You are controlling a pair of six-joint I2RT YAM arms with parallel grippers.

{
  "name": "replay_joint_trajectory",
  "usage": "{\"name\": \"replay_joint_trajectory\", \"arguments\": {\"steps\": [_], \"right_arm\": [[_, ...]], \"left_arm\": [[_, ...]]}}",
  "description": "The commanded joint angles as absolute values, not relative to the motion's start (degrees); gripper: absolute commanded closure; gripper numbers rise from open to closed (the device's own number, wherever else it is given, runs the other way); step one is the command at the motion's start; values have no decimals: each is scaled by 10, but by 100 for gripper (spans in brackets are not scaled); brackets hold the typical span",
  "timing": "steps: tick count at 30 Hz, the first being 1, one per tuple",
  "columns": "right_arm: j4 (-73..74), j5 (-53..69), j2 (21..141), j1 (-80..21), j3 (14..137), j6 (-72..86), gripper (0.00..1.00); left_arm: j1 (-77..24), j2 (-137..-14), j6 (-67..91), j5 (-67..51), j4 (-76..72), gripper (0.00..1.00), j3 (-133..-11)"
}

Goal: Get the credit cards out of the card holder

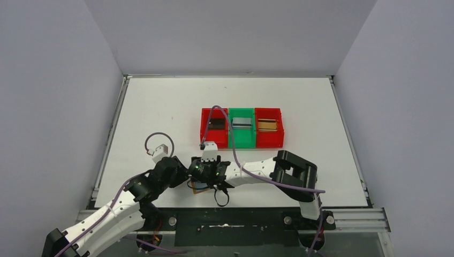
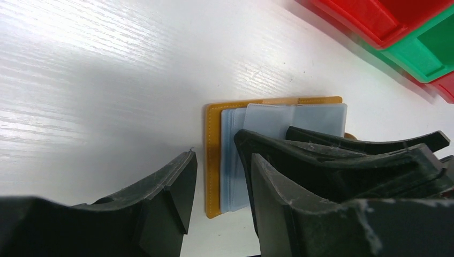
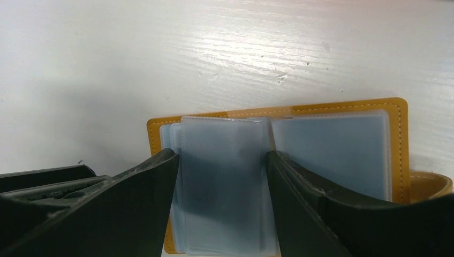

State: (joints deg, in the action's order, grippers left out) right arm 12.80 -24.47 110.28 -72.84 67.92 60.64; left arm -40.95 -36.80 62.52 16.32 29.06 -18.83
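The card holder (image 1: 199, 188) lies open and flat near the table's front edge, with a mustard border (image 2: 214, 134) and pale blue pockets (image 3: 332, 144) that look empty. My left gripper (image 2: 222, 158) is mostly closed, and the holder's left edge lies between its fingers. My right gripper (image 3: 220, 155) is open, with one finger on each side of the middle pocket leaf. In the top view both grippers, left (image 1: 187, 174) and right (image 1: 206, 179), crowd over the holder. The credit cards lie in the bins: black (image 1: 217, 124), silver-grey (image 1: 242, 123) and gold-brown (image 1: 266, 126).
A red bin (image 1: 206, 131), a green bin (image 1: 241, 140) and a second red bin (image 1: 270, 142) stand in a row at mid-table, just beyond the grippers. The left wrist view shows their corners, red (image 2: 369, 16) and green (image 2: 428, 48). A purple cable (image 1: 227, 126) arcs over the bins.
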Motion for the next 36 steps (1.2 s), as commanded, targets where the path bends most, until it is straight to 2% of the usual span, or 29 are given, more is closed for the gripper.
{"name": "replay_joint_trajectory", "arguments": {"steps": [1,12,18,31,36], "right_arm": [[209,-278,1137,-737,704,602,38],[244,-292,1161,-746,730,593,36],[240,-294,1155,-745,725,599,45],[71,-214,1068,-706,603,606,78],[-81,-135,1018,-671,509,642,78]], "left_arm": [[-412,-351,636,192,308,59,-224],[-412,-328,641,199,328,60,-230],[-412,-326,642,196,327,60,-227],[-412,-361,608,145,261,60,-216],[-412,-382,561,75,182,59,-210]]}}
